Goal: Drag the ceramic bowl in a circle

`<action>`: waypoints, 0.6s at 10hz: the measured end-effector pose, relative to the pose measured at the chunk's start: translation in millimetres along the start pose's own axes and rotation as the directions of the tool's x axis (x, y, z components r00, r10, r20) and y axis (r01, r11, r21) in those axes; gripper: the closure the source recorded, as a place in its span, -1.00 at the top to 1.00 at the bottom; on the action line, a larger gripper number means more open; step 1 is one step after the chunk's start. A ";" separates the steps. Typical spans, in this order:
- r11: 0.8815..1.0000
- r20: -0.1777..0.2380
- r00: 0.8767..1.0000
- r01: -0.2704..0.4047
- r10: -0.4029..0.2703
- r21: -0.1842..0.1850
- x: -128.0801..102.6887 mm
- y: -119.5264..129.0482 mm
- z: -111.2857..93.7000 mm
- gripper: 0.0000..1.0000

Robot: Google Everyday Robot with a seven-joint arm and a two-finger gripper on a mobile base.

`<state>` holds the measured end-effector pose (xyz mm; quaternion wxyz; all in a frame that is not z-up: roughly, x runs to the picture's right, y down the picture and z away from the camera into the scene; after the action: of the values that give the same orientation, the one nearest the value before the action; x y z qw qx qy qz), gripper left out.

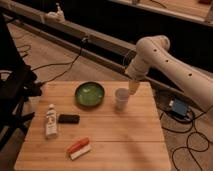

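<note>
The ceramic bowl (90,94) is round, shallow and glossy green with a darker rim. It sits on the wooden table (115,135) near the far edge, left of a small white cup (121,98). My gripper (133,88) hangs from the white arm (165,60) above the table's far right part, just right of and above the cup, and about a bowl's width right of the bowl. It touches nothing that I can see.
A white bottle (51,121) and a black rectangular object (68,119) lie at the table's left. A red and white object (79,148) lies near the front. Cables and a blue box (178,108) lie on the floor to the right. A dark chair (15,90) stands left.
</note>
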<state>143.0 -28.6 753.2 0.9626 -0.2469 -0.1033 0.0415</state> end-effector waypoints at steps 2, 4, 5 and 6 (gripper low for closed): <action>0.997 0.043 0.996 0.075 -0.075 -0.007 -19.2 -4.8 5.0 0.54; 0.985 0.094 0.981 0.172 -0.170 -0.017 -52.3 -11.4 19.0 0.54; 0.976 0.110 0.971 0.218 -0.214 -0.018 -64.8 -14.1 29.0 0.54; 0.966 0.126 0.959 0.258 -0.254 -0.021 -76.7 -14.9 40.9 0.54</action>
<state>59.7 -32.6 781.8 0.9470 -0.2465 -0.1939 -0.0703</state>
